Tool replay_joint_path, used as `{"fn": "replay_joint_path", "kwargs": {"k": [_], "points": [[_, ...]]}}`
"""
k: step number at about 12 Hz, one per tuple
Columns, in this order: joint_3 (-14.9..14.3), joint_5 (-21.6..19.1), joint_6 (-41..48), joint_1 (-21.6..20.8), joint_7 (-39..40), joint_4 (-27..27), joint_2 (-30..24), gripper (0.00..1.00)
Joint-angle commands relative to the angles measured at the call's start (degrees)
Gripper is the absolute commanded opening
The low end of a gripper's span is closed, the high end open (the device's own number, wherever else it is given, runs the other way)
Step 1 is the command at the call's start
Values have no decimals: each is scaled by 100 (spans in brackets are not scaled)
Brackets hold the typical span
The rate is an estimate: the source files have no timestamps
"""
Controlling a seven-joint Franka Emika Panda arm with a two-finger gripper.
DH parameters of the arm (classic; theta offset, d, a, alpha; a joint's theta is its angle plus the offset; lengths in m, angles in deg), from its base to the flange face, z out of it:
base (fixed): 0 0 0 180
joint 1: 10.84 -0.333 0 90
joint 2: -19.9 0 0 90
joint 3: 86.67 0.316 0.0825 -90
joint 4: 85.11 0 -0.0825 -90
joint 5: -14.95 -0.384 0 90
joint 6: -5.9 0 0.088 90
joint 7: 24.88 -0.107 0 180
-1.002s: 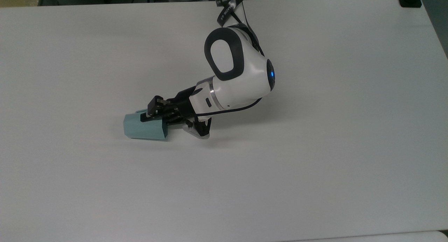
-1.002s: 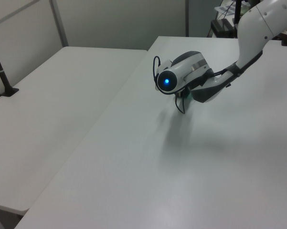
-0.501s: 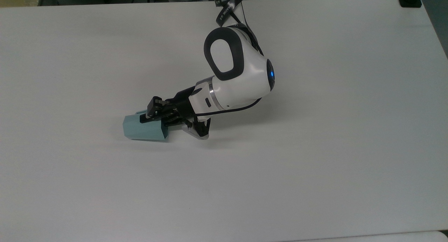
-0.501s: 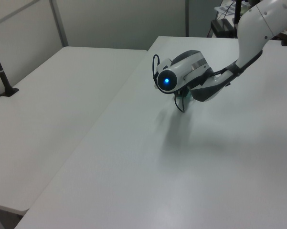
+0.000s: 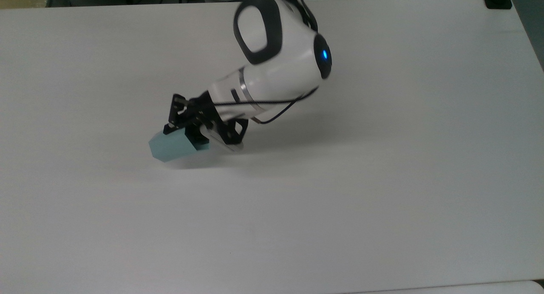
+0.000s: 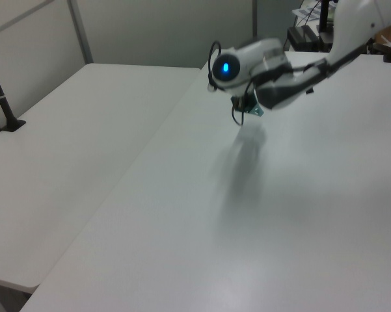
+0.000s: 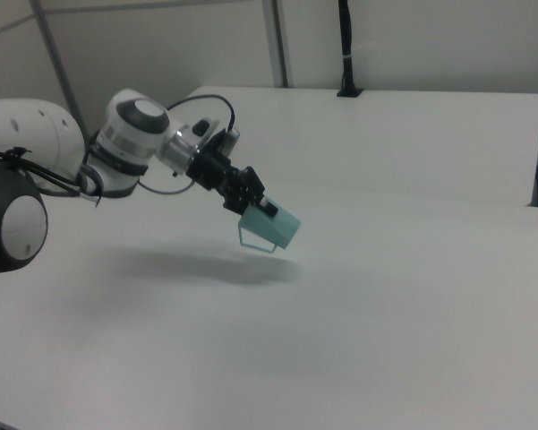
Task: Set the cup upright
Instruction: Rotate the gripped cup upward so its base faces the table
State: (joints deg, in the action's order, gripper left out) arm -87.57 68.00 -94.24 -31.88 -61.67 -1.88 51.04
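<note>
Your gripper (image 7: 255, 208) has its jaws clamped on the teal cup (image 7: 273, 228), lifted off the tabletop (image 7: 412, 296) but tilted; you must yet stand it upright.

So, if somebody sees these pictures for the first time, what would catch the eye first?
Probably the white robot arm with its glowing blue light, reaching over a wide white table. Next, the pale teal cup: the gripper has its jaws shut on the cup, which hangs tilted above the table, its shadow below it in the right view.
</note>
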Motion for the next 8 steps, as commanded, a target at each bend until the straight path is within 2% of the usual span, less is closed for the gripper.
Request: {"fn": "replay_joint_path", "kwargs": {"k": [1,3,6,7,8], "points": [[29,-1117,-513,257,48,761,-939,0],[37,-1873,-1058,336,267,1605,-1590,0],[29,-3604,-1526,565,995,2441,-2504,0],[29,-3974,-1553,609,1172,2670,-2698,0],[29,-4135,-1562,609,1287,2890,-2770,0]]}}
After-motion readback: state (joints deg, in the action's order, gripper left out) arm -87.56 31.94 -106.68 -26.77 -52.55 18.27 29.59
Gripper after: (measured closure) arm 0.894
